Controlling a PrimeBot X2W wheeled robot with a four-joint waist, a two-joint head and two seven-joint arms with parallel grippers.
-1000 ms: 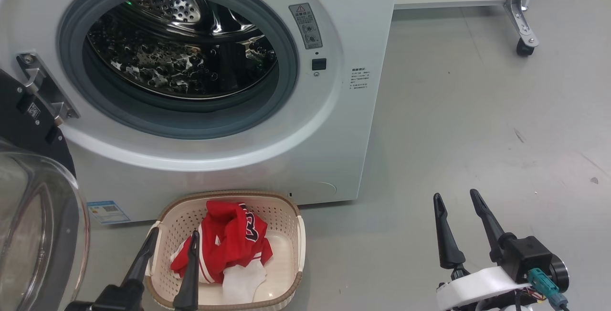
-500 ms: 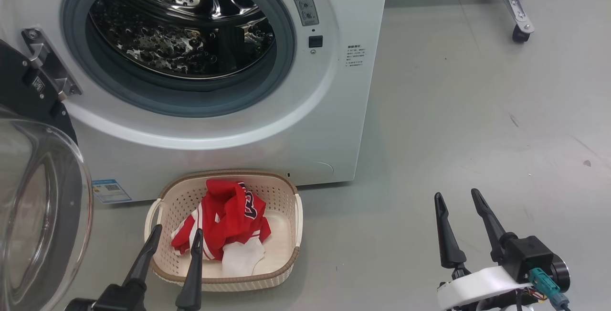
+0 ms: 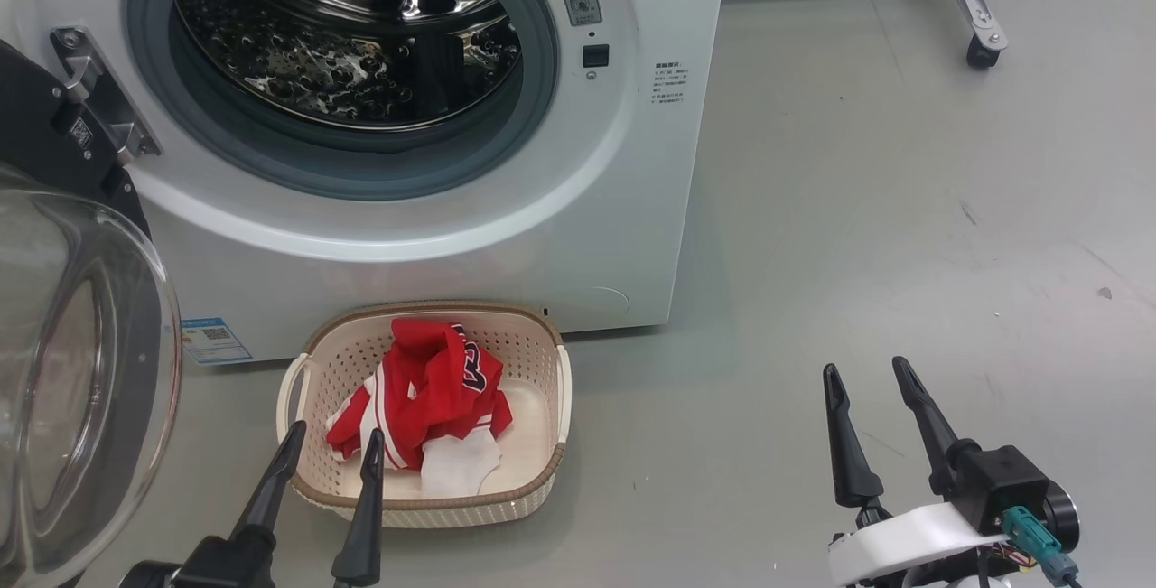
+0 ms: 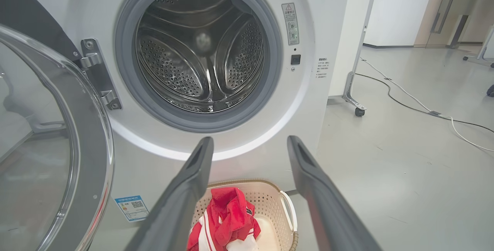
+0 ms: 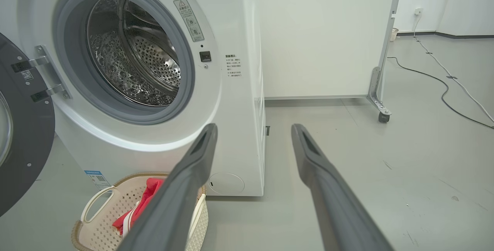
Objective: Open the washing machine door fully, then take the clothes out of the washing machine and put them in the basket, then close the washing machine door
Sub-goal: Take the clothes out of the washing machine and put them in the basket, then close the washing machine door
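Camera aim lower; wrist-view cable (image 4: 434,113) past washing machine (image 4: 305,100)

We log colours | washing machine (image 3: 470,245) white | gasket (image 3: 540,91) grey | drum (image 3: 316,73) steel, dotted with holes | washing machine door (image 3: 81,371) rim glossy black, bowl clear glass | basket (image 3: 528,353) cream, perforated, brown woven rim | jersey (image 3: 424,389) red, white trim | cloth piece (image 3: 456,469) white | label sticker (image 3: 215,341) blue | floor (image 3: 903,254) grey

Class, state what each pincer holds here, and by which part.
Nothing is held. The left pincer and the right pincer both stand open and empty; the red jersey lies in the basket.
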